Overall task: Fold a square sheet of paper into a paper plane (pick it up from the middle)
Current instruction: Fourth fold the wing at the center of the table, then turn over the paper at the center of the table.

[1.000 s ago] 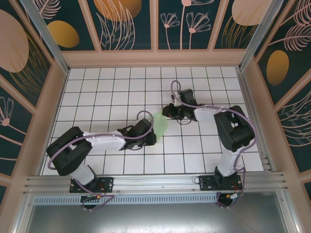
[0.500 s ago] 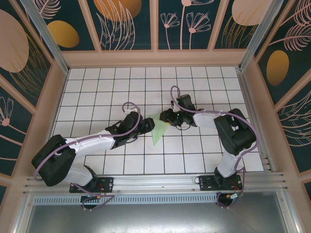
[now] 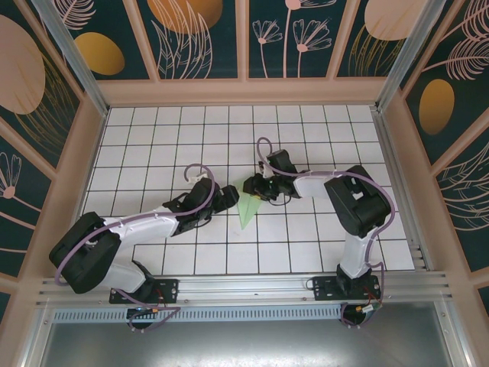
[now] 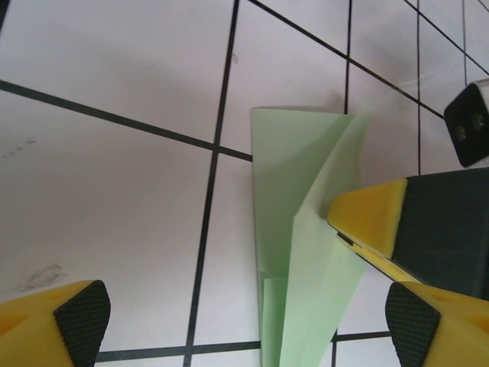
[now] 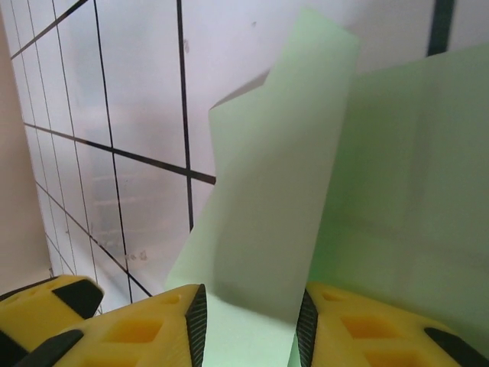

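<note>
The pale green paper plane (image 3: pixel 247 212), the sheet folded into a narrow pointed shape, lies on the white grid table with its tip toward the near edge. My left gripper (image 3: pixel 229 200) is just left of it, open. In the left wrist view its yellow fingers (image 4: pixel 76 321) stand wide apart around the folded paper (image 4: pixel 306 252) without touching it. My right gripper (image 3: pixel 252 188) is at the paper's far end, and one of its fingers (image 4: pixel 370 214) rests on the fold. In the right wrist view a raised flap (image 5: pixel 275 191) stands between the parted jaws of that gripper (image 5: pixel 248 321).
The white tiled table (image 3: pixel 153 145) has raised beige walls on the left, back and right. An aluminium rail (image 3: pixel 244 287) runs along the near edge by the arm bases. Both forearms lie low across the middle tiles.
My left gripper has opened wide and let go of the paper. My right gripper has shifted left and parted its jaws a little. The paper has settled into a narrower shape.
</note>
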`<state>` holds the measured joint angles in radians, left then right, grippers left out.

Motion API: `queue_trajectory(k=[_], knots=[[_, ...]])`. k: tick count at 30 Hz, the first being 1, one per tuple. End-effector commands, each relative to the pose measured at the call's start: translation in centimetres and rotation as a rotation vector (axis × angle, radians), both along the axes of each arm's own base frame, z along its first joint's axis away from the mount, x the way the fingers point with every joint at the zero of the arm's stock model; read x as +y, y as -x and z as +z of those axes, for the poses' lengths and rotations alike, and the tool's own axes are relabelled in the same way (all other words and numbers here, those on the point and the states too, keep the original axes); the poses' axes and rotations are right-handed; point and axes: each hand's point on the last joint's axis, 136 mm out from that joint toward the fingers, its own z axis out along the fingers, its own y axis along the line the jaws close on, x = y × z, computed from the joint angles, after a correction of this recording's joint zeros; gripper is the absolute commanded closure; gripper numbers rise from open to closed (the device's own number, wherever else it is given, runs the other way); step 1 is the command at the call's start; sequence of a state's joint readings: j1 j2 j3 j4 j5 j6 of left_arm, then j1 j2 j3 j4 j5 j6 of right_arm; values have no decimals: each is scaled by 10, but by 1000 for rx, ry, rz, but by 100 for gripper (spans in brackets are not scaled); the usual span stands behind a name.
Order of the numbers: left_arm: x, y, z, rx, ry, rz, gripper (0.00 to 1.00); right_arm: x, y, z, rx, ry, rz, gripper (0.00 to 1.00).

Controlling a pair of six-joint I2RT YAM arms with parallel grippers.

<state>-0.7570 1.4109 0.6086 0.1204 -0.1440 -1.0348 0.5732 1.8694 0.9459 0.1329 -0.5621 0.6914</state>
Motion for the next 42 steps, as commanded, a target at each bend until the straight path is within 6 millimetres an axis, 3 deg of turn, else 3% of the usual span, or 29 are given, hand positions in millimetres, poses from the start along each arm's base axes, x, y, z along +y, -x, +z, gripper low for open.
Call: queue_trajectory(k=[1, 8, 13, 15, 17, 22, 27, 35, 42], knots=[[13, -1, 1, -2, -10, 45, 4, 9, 2, 3, 20, -26, 20, 63], [14, -1, 2, 8, 4, 38, 1, 16, 18, -5, 36, -19, 69, 68], [11, -1, 5, 24, 44, 12, 2, 17, 15, -2, 9, -27, 75, 85], [9, -2, 10, 19, 70, -6, 1, 18, 10, 11, -28, -53, 74, 97], [7, -2, 16, 17, 109, -23, 1, 17, 5, 29, -76, -97, 73, 100], [-13, 2, 48, -20, 313, -116, 1, 6, -5, 92, -182, -301, 61, 100], [-38, 8, 87, -79, 502, -229, 1, 6, -3, 135, -188, -456, 86, 100], [-48, 7, 112, -127, 635, -252, 2, 11, 6, 174, -174, -582, 118, 100], [-51, 1, 128, -164, 793, -222, 5, 11, 12, 180, -141, -620, 122, 99]])
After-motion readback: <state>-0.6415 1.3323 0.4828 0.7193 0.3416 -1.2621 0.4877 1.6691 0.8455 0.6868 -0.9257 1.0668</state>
